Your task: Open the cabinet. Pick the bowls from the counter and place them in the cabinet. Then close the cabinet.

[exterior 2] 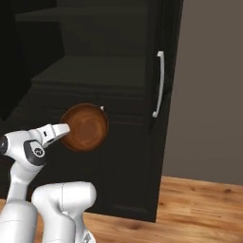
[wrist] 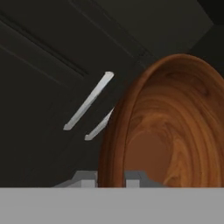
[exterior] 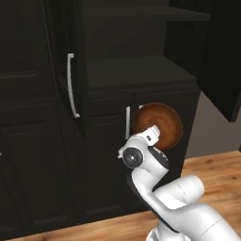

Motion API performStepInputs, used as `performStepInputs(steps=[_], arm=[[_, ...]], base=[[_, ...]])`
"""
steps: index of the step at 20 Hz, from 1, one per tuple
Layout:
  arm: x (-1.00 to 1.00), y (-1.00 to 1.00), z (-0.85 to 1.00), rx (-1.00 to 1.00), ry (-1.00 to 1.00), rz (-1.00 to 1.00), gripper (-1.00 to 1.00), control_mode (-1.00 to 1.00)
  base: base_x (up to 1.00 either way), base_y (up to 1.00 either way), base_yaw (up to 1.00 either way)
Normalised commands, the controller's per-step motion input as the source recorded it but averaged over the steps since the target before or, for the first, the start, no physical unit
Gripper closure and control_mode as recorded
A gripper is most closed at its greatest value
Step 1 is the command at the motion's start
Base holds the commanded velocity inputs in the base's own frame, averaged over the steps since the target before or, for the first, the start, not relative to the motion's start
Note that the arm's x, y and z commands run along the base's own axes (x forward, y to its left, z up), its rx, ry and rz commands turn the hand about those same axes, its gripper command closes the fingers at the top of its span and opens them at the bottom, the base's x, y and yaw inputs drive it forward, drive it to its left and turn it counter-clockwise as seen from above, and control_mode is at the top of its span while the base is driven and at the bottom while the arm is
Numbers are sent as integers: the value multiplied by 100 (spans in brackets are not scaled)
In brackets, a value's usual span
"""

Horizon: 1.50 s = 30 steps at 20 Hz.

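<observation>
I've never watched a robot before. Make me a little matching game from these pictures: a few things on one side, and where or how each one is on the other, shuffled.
Things:
1. brown wooden bowl
2. upper cabinet doors
3. gripper
4. inner shelf

States:
A. swung open
B. shut on the bowl's rim
C. held on edge in front of the lower doors
D. bare and dark, above the bowl

Pairs: 1-C, 2-A, 3-B, 4-D
</observation>
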Motion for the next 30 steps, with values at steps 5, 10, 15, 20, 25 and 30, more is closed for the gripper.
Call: performStepInputs(steps=[5,10,15,20,25,30], arm=[[0,0,0,0,0,0,100,100],[0,0,0,0,0,0,100,100],[-15,-1,20,0,0,0,100,-100],[-67,-5,100,0,-2,1,100,-100],[-27,-5,62,-11,8,21,100,-100],[-5,-49,0,-4,20,50,100,-100]], base=[[52,15,-5],[64,-3,0],[-11,0,-2],[0,0,0],[0,0,0],[0,0,0]])
